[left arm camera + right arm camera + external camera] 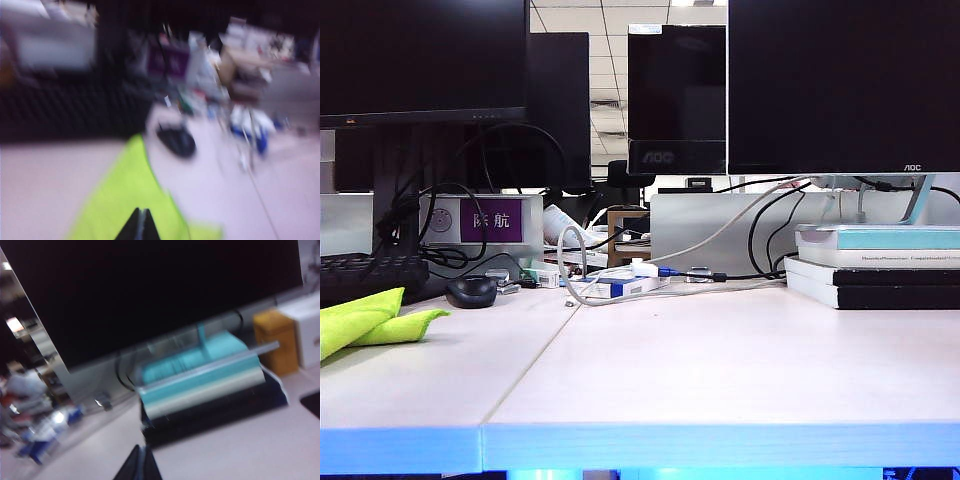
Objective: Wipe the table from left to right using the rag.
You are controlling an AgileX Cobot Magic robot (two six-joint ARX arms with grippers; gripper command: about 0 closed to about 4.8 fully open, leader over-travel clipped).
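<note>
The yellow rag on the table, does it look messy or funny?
A bit. The rag lies crumpled and folded at the table's far left, partly out of the exterior view. Nothing looks spilled or broken.

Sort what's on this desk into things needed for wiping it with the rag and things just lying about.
For the job:
- rag, at the table's left end
- table
- left gripper, jaws shut, above the rag
- right gripper, jaws shut, facing the books

Lying about:
- mouse
- keyboard
- stacked books
- cables
</note>
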